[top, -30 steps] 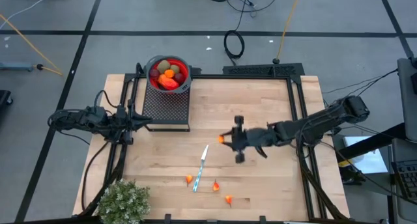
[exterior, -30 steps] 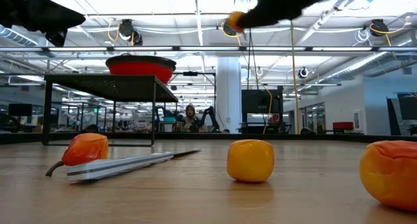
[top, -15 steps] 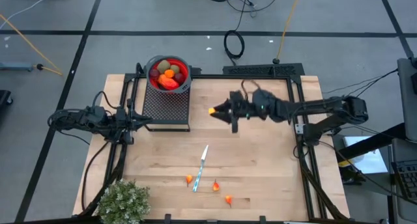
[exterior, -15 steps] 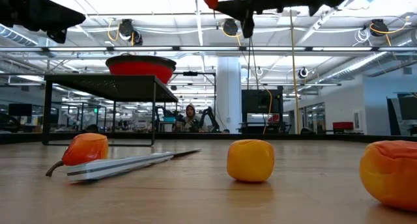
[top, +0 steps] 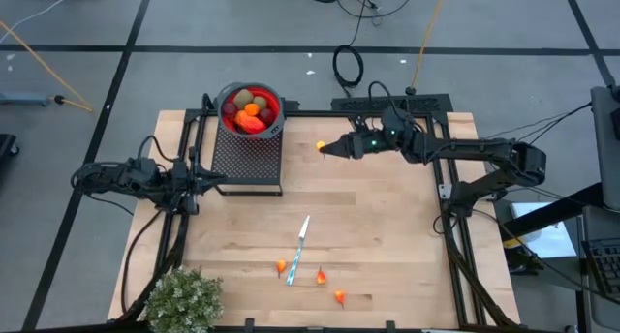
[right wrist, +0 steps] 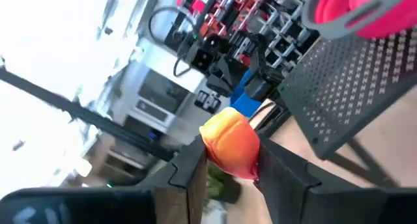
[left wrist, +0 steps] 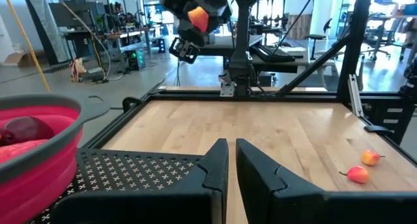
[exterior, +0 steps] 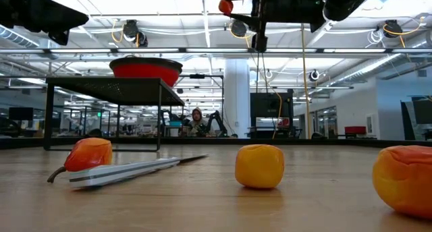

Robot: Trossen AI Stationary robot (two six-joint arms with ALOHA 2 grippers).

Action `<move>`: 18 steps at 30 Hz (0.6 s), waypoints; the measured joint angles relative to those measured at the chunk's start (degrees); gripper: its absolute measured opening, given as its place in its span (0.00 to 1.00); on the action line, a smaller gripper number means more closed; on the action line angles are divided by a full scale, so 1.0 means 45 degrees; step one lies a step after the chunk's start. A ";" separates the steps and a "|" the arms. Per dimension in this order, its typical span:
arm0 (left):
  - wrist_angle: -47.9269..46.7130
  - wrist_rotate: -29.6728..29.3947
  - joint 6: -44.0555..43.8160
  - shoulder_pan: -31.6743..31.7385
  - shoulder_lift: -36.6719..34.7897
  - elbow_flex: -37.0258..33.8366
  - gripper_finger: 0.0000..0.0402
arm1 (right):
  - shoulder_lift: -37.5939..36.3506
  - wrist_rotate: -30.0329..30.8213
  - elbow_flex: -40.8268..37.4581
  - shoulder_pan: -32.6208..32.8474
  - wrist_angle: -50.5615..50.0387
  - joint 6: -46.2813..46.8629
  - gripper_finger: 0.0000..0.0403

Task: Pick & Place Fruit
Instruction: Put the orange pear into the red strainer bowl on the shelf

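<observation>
My right gripper [top: 326, 147] hangs high over the table's far middle, shut on a small orange fruit [right wrist: 230, 144], right of the red bowl [top: 250, 108]. The bowl holds several fruits and stands on a black perforated stand [top: 247, 155]. Three small red-orange fruits [top: 321, 275] lie on the wood near the front edge, beside a knife [top: 299, 248]. My left gripper [left wrist: 231, 160] waits shut at the stand's near left corner, touching nothing. My right gripper pinches the small orange fruit [right wrist: 221, 138] by two opposite sides between its two fingers, at their free ends [exterior: 237, 4]. The fingers lie level and point toward the table's left, at the bowl. The fruit is lifted clear, high above the wood.
A bushy grey-green plant [top: 182, 302] stands at the near left corner. Black frame rails [top: 441, 168] run along the table's left, right and far sides. Bare wood lies between the stand and the right rail.
My right gripper has swung from the table's middle toward the far edge and leftward toward the bowl, rising a little and rolling about its own axis. The orange fruit has stayed between its fingers throughout.
</observation>
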 joint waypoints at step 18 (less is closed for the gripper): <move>0.0434 0.0000 0.0000 -0.0001 -0.0002 0.0000 0.08 | 0.0010 -0.0816 0.0000 -0.0220 0.1485 0.4534 0.28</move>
